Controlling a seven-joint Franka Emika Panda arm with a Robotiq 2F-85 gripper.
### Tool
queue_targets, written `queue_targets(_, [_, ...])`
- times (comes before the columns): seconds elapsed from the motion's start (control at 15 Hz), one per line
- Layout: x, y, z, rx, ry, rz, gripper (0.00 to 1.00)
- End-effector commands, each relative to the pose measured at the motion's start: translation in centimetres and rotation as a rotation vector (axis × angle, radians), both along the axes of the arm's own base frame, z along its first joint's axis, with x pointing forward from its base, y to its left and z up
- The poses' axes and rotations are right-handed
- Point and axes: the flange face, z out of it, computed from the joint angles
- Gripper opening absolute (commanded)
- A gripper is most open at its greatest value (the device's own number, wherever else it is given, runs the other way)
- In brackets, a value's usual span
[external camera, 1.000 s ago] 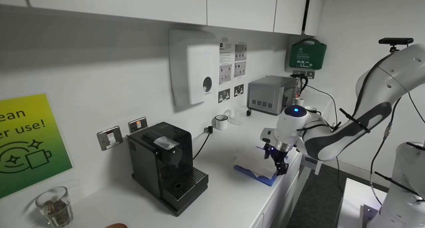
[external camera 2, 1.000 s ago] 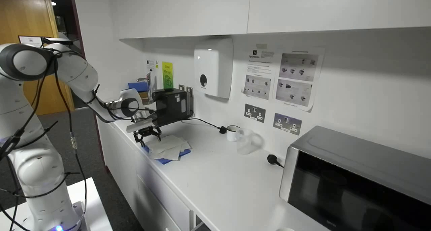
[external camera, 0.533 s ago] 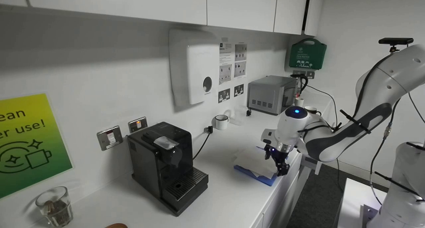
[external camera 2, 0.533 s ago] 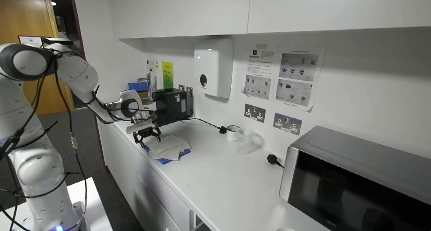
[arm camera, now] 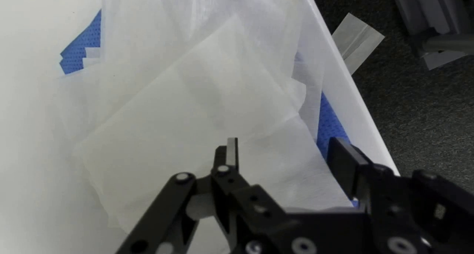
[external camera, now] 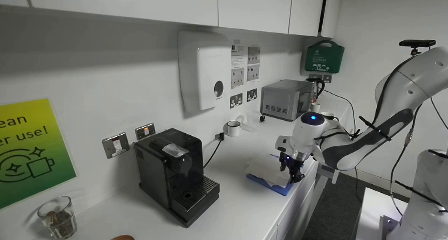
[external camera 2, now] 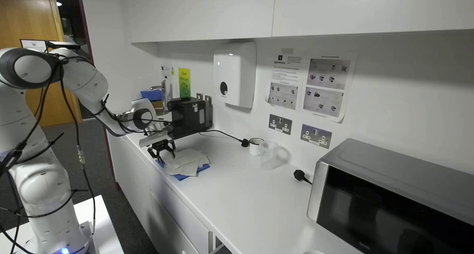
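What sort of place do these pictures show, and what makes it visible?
Probably a shared workplace kitchenette: a coffee machine and a microwave stand on a counter, and a first aid kit in an exterior view suggests an office.

We see a white arm (external camera: 402, 87) with dark grey bands (external camera: 334, 152), and a small blue light (external camera: 313, 117) shines on its wrist (external camera: 303, 135). Black cables (external camera: 380, 99) run along it, fastened by black ties (external camera: 373, 127). The gripper (arm camera: 284, 144) is black, with round silvery screws (arm camera: 223, 168).
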Motion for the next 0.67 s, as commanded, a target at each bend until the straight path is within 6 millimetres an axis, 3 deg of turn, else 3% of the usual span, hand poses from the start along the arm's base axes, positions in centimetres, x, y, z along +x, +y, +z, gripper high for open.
queue_targets(0.0, [-0.1, -0.5, 0.1, 0.007, -0.028, 0.023, 0.37])
queue_targets(0.33, [-0.4, -0.5, 0.6, 0.02, -0.028, 0.002, 0.01])
queue_targets(0.6, [-1.6, -0.7, 2.4, 0.055, -0.073, -0.046, 0.0])
